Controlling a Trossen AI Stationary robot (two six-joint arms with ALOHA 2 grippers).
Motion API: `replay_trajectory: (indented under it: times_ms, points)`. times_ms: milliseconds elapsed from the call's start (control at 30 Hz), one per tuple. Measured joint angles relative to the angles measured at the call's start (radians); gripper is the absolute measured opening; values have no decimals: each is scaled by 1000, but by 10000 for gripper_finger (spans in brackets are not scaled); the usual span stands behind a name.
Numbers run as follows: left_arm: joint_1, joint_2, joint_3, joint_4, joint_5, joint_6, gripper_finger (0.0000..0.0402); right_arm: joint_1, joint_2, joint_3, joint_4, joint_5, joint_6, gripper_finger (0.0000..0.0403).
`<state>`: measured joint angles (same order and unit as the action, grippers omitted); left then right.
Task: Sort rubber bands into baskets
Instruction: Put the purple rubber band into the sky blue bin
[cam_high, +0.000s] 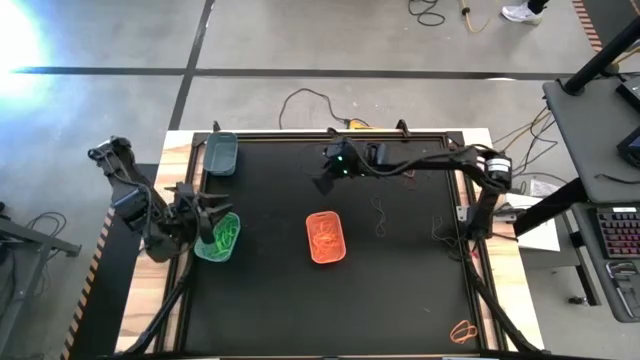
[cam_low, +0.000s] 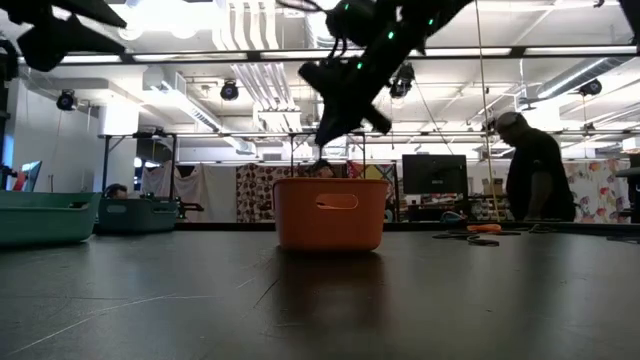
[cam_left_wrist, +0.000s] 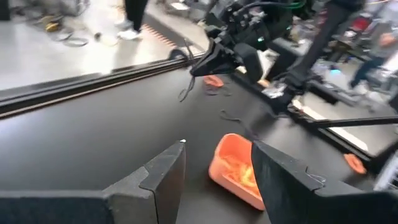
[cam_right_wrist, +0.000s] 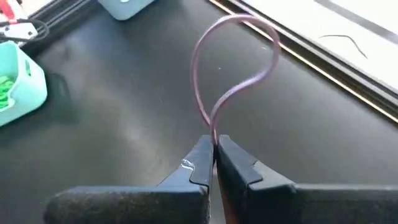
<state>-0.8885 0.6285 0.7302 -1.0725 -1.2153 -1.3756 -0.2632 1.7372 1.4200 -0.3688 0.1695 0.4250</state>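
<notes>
Three baskets (cam_high: 327, 237); right claw (cam_right_wrist: 214, 149) pinches one brown rubber band (cam_right_wrist: 233, 74); left claw (cam_left_wrist: 217, 168) released.

Three baskets (cam_high: 326, 238) apart on table (cam_high: 400, 290), bands (cam_high: 226, 236) inside

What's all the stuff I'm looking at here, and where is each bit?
Baskets: three; orange basket at table centre, light green basket at left edge, dark grey-teal basket at back left.
Rubber bands: green in the light green basket, orange in the orange one, dark loose bands on the mat right of centre, orange ones at front right.
Held band: one, brownish, pinched.
Person: one, in the room behind.
Left gripper: fingers apart, over light green basket.
Right gripper: shut on the held band.
</notes>
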Motion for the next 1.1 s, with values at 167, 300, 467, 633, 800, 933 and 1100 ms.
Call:
replay_trajectory:
  times_ms: [167, 300, 467, 633, 800, 933, 1100]
  points:
    - [163, -9, -18, 64, 114, 115, 169, -49, 112, -1, 48, -67, -42, 9]
    - [330, -8, -47, 199, 258, 309, 169, -64, 191, -2, 64, -102, -44, 9]
    - [558, 7, -105, 393, 434, 486, 170, -65, 255, 28, 67, -160, -44, 24]
    - [786, 71, -176, 610, 681, 682, 185, -67, 275, 67, 57, -216, -32, 90]
    - [994, 166, -230, 822, 880, 810, 213, -70, 215, 77, 6, -219, -25, 171]
    - [1117, 309, -260, 1025, 1042, 887, 224, -71, 129, 76, -91, -218, -45, 216]
    - [1181, 560, -214, 1175, 1069, 973, 220, -52, 17, 70, -188, -196, -59, 246]
